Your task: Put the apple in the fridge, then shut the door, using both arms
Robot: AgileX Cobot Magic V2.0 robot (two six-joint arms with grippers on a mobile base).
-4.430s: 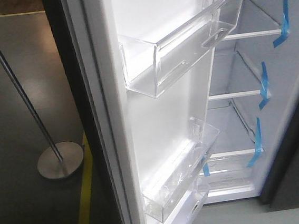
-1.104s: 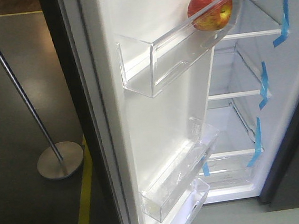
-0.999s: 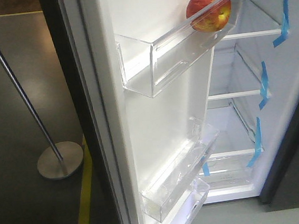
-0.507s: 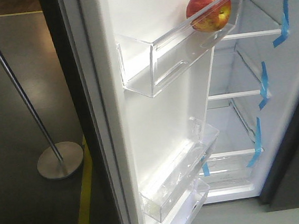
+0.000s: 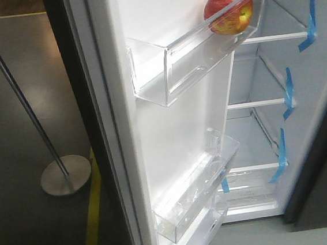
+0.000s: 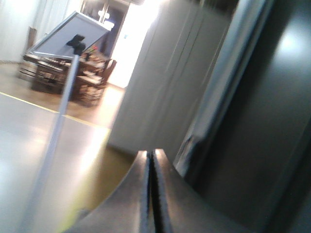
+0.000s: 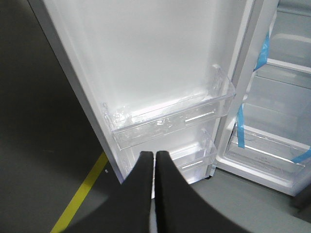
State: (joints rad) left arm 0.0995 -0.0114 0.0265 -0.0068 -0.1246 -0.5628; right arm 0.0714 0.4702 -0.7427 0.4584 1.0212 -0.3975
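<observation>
Since the round red-and-yellow apple (image 5: 229,11) sits in the clear plastic bin (image 5: 170,70), left fingers (image 6: 131,206) and right fingers (image 7: 140,194), both closed and empty, should swing the tall white-lined door (image 5: 170,133) gently.

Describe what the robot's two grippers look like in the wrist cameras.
The left gripper has two smooth, dark grey fingers, broad at the base and curving to narrow tips; the picture is blurred. The right gripper has the same shape in matte black. No cables or markings show.
</observation>
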